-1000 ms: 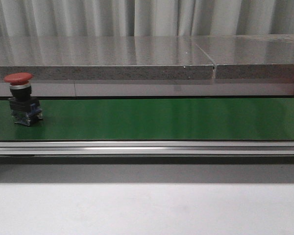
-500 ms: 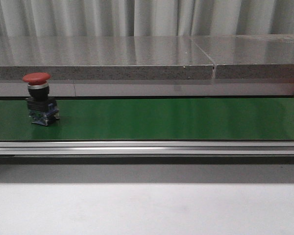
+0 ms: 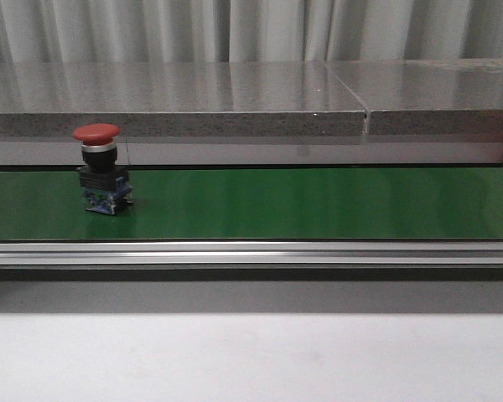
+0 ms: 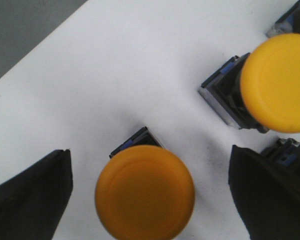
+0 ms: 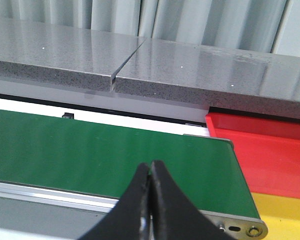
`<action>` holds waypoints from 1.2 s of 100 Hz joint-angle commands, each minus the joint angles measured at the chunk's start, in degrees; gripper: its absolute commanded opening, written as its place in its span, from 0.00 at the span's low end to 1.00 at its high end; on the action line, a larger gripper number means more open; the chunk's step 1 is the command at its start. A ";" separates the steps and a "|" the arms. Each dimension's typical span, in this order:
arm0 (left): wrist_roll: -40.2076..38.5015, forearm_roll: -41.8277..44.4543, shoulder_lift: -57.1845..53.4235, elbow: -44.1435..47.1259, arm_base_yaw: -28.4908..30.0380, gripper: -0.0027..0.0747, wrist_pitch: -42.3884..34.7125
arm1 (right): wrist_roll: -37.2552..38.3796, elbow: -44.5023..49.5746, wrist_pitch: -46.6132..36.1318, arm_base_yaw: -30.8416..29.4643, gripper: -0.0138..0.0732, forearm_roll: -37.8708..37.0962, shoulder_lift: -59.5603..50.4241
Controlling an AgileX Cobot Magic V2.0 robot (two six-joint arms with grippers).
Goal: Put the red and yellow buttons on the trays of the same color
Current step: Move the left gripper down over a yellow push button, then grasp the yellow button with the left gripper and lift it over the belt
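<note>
The red button stands upright on the green belt, near its left end, with its red cap on top and its black and blue base on the belt surface; long bare belt runs to its right, and the metal rail borders the belt's near edge. Behind the belt a grey stone ledge runs across, split by a narrow seam. My left jaws are spread wide over a white tabletop and hold nothing; a yellow button sits between my fingers, apart from both. A second yellow button stands just beside, close to my other finger. My right jaws are pressed together, empty, above the belt's near edge by its right end. Past that end lie the red tray and, nearer, the yellow tray, touching along one edge.
</note>
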 commanded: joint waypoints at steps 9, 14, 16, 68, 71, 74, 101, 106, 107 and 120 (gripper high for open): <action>-0.37 -0.38 -1.89 -1.58 0.11 0.57 -2.41 | -0.38 -0.86 -5.02 -0.20 0.08 -0.56 -0.50; -0.37 -0.38 -1.89 -1.58 0.11 0.49 -2.41 | -0.38 -0.86 -5.02 -0.20 0.08 -0.56 -0.50; -0.37 -0.38 -1.89 -1.58 0.11 0.45 -2.41 | -0.38 -0.86 -5.02 -0.20 0.08 -0.56 -0.50; -0.37 -1.31 -15.85 -1.58 -0.14 0.01 3.07 | -0.38 -0.86 -5.02 -0.20 0.08 -0.56 -0.50; -0.37 -1.31 -17.40 -1.58 -0.23 0.01 3.19 | -0.38 -0.86 -5.02 -0.20 0.08 -0.56 -0.50; -0.37 -1.31 -19.01 -1.58 -0.61 0.01 3.50 | -0.38 -0.86 -5.02 -0.20 0.08 -0.56 -0.50; 2.05 -1.31 -30.10 -1.58 -9.96 0.01 5.05 | -0.38 -0.86 -5.02 -0.20 0.08 -0.56 -0.50; 2.86 -1.31 -30.40 -1.91 -13.24 0.01 5.88 | -0.38 -0.86 -5.02 -0.20 0.08 -0.56 -0.50; 3.03 -1.31 -30.40 -2.00 -13.67 0.01 6.06 | -0.38 -0.86 -5.02 -0.20 0.08 -0.56 -0.50; 4.98 -1.31 -28.90 -4.57 -21.36 0.01 9.01 | -0.38 -0.86 -5.02 -0.20 0.08 -0.56 -0.50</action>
